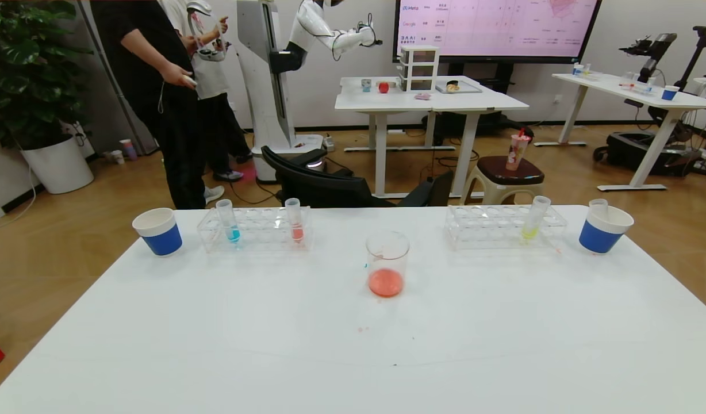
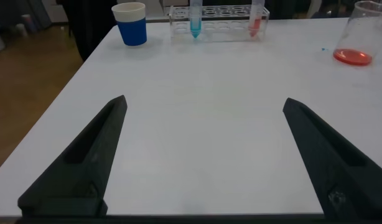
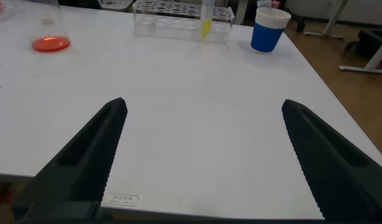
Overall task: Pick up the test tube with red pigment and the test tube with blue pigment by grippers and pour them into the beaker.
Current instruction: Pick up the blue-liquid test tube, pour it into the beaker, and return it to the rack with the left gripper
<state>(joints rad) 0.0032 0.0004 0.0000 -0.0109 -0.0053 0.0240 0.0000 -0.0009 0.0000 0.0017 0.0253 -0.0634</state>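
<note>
Left gripper (image 2: 203, 155) wide, far short of racked blue tube (image 2: 195, 18).

We see the beaker (image 1: 387, 264) mid-surface holding red liquid, blue test tube (image 1: 229, 221) and red test tube (image 1: 295, 220) upright in our left rack (image 1: 255, 229)

Wooden floor (image 1: 71, 253), white desks (image 1: 428, 100)

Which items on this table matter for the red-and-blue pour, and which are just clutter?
Job:
- blue tube, in left rack
- red tube, same rack
- beaker, already holds red liquid
- left gripper and right gripper, both open, empty

Lying about:
- yellow tube in right rack
- two blue cups
</note>
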